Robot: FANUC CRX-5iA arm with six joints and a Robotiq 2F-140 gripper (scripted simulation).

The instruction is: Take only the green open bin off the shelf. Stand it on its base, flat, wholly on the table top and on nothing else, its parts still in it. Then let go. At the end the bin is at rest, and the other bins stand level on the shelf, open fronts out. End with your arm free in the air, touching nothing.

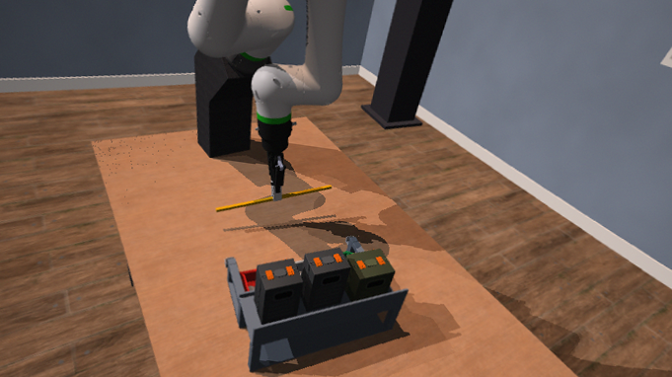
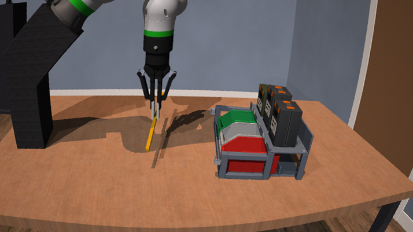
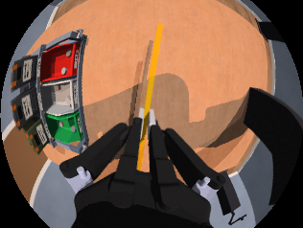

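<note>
My gripper (image 1: 276,195) (image 2: 154,118) (image 3: 146,115) is shut on a thin yellow bar (image 1: 242,204) (image 2: 150,137) (image 3: 155,53). It holds the bar crosswise above the table, with the bar's shadow apart from it. The green open bin (image 2: 239,116) (image 3: 63,130) is in the shelf (image 1: 328,321) (image 2: 244,156), at one end of the row. The grey bin (image 2: 243,128) (image 3: 54,100) is in the middle and the red bin (image 2: 245,166) (image 3: 54,62) at the other end. Small round parts show in the green and red bins in the wrist view. The gripper is well away from the shelf, on the open-front side.
Two dark boxes with orange clips (image 1: 276,300) (image 1: 322,288) and an olive box (image 1: 370,280) (image 2: 261,99) stand on the shelf's upper rear deck, behind the bins. The robot's black pedestal (image 1: 226,112) (image 2: 29,69) stands at the table's other end.
</note>
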